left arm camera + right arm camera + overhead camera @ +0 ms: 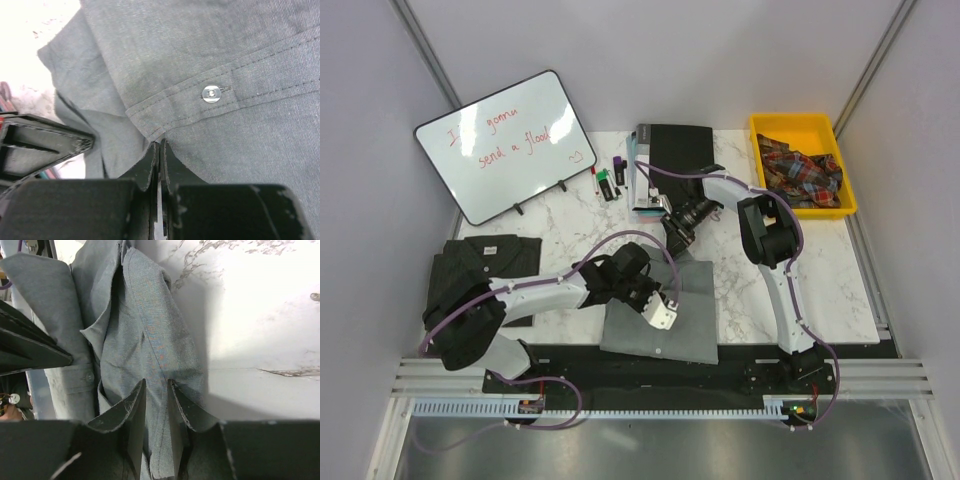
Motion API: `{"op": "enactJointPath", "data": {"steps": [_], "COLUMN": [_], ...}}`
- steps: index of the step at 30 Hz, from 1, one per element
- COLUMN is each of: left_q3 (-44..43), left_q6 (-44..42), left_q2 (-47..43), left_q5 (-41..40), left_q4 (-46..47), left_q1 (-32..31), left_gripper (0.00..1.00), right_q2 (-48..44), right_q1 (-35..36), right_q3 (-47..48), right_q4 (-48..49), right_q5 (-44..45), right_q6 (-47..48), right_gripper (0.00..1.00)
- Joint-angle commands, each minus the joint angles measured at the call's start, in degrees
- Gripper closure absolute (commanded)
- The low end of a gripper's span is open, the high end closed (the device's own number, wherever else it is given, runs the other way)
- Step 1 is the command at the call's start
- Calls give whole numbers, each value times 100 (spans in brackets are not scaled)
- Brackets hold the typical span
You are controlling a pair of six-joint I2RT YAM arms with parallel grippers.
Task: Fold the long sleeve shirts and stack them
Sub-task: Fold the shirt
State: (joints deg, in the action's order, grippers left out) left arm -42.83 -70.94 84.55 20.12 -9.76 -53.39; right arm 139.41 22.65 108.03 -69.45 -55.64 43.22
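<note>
The plain mid-grey shirt (685, 318) lies partly folded on the marble table, near the front edge. My left gripper (661, 312) sits over its middle; in the left wrist view the left gripper (160, 144) is shut on a stitched edge of the grey shirt (210, 60) next to a button (211, 94). My right gripper (678, 238) is at the shirt's far edge; in the right wrist view the right gripper (156, 382) is shut on a bunched fold of the grey shirt (150, 325). The dark charcoal shirt (480, 265) lies folded at the left.
A whiteboard (505, 145) leans at the back left, with markers (608, 180) beside it. A black book (670, 160) lies at the back centre. A yellow bin (832, 130) with plaid cloth stands at the back right.
</note>
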Motion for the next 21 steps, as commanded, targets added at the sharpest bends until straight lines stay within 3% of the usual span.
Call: {"op": "enactJointPath", "data": {"steps": [1, 12, 21], "left_q3": [-471, -1534, -1572], "left_q6": [115, -86, -421], "left_q2": [-369, 245, 896], "left_q5": [317, 256, 185], "left_q4": [-254, -264, 149], "left_q1": [-23, 539, 1111], "left_gripper": [98, 98, 98], "right_q2": [226, 174, 174], "right_q1": [37, 29, 37], "right_q3": [-133, -291, -247], "right_q4": [28, -51, -139], "right_q5": [246, 238, 176], "right_q6": [345, 556, 617], "right_gripper": [69, 70, 70]}}
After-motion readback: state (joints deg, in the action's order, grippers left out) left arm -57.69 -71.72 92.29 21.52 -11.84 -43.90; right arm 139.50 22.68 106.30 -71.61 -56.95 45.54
